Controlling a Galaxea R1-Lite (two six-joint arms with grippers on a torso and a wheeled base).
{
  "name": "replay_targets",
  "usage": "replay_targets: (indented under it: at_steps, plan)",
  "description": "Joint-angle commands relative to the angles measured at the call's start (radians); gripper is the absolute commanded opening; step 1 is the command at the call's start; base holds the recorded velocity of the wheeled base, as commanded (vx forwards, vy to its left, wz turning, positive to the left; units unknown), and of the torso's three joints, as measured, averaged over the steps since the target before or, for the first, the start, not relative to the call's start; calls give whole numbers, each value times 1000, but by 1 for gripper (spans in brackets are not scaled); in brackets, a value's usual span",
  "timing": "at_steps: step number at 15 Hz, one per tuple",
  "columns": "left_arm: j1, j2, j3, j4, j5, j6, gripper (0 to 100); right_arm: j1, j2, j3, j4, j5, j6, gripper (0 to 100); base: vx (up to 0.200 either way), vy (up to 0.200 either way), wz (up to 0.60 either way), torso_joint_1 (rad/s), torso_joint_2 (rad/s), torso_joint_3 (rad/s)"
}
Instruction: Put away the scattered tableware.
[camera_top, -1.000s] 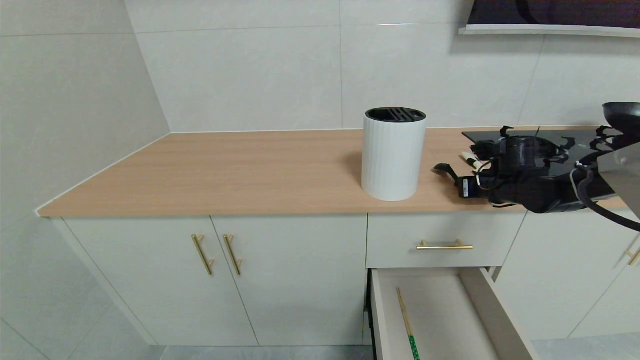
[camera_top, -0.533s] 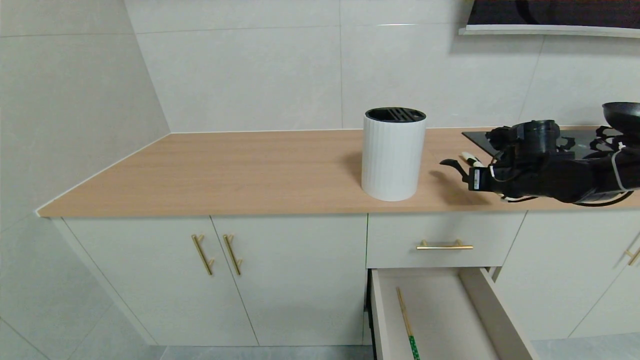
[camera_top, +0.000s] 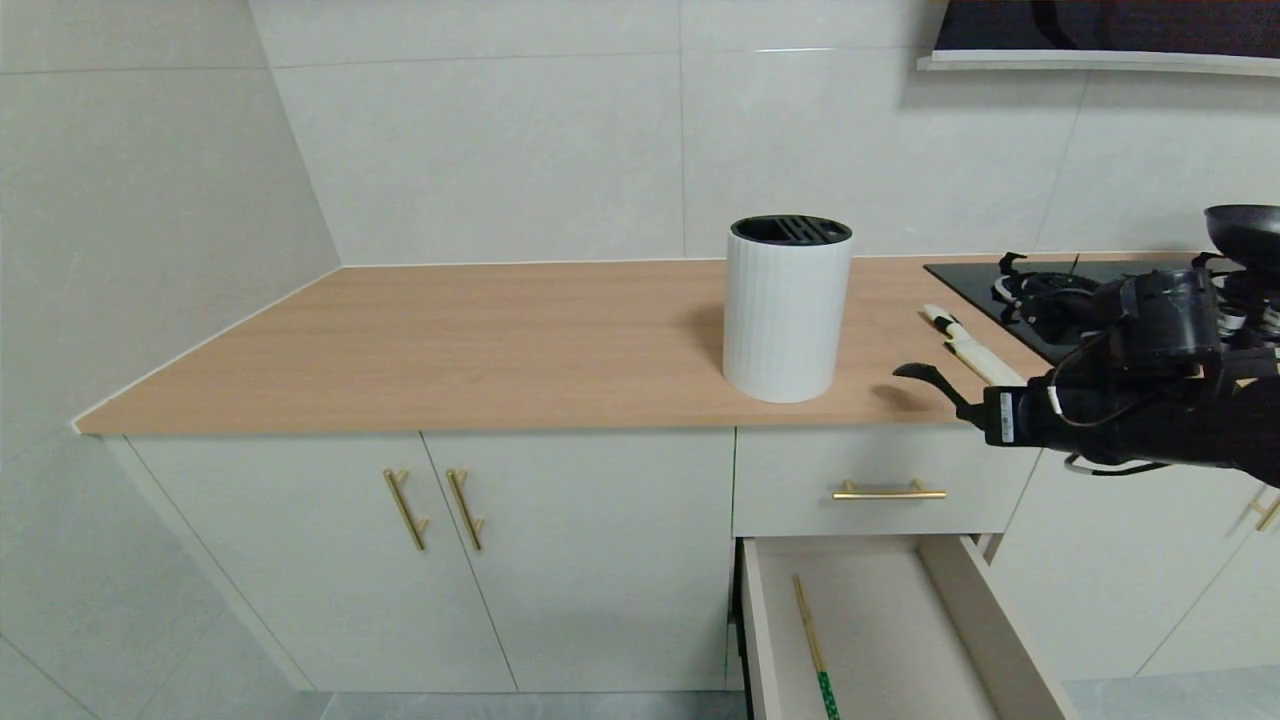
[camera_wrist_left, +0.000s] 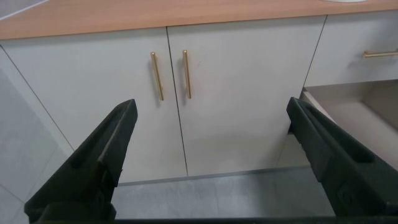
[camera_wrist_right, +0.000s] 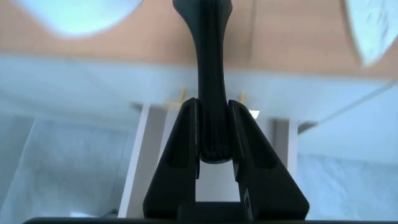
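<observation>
**Change.** Right gripper (camera_top: 985, 412) has come off its earlier spot over the far right of the worktop (camera_top: 500, 340) by the stove. It lifted first, then drew toward the near edge. It now hangs just past that edge, above the open drawer (camera_top: 960, 590). The black utensil (camera_top: 925, 378) has travelled with it.

**Meaning for the task.** Judged as the carry stage: utensil off the worktop, not yet stowed. A descent into the drawer looks like the next step.

**Right gripper, pose.** Arm reaches in from the right, roughly level. Fingers (camera_wrist_right: 186, 134) are pressed onto the utensil's handle (camera_wrist_right: 208, 62), whose curved end points left.

**Left gripper** (camera_wrist_left: 210, 124). Held low, spread wide, holding nothing, facing the cupboard doors (camera_wrist_left: 236, 93).

**Other items.**
- One chopstick (camera_top: 812, 635) lies in the drawer.
- A pale utensil (camera_top: 965, 345) lies on the worktop, right of the white holder (camera_top: 787, 310).
</observation>
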Motion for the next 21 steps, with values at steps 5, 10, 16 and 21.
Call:
replay_targets:
  at_steps: [5,10,16,21]
  plan:
    - [0,0,0,0,0,0,100,44,-141,178,-12,3,-98,0,0,0,0,0,0,0]
    - [0,0,0,0,0,0,100,63,-130,204,-14,3,-132,0,0,0,0,0,0,0]
    - [0,0,0,0,0,0,100,66,-114,209,-14,2,-149,0,0,0,0,0,0,0]
    - [0,0,0,0,0,0,100,73,-109,209,-14,2,-149,0,0,0,0,-120,290,170]
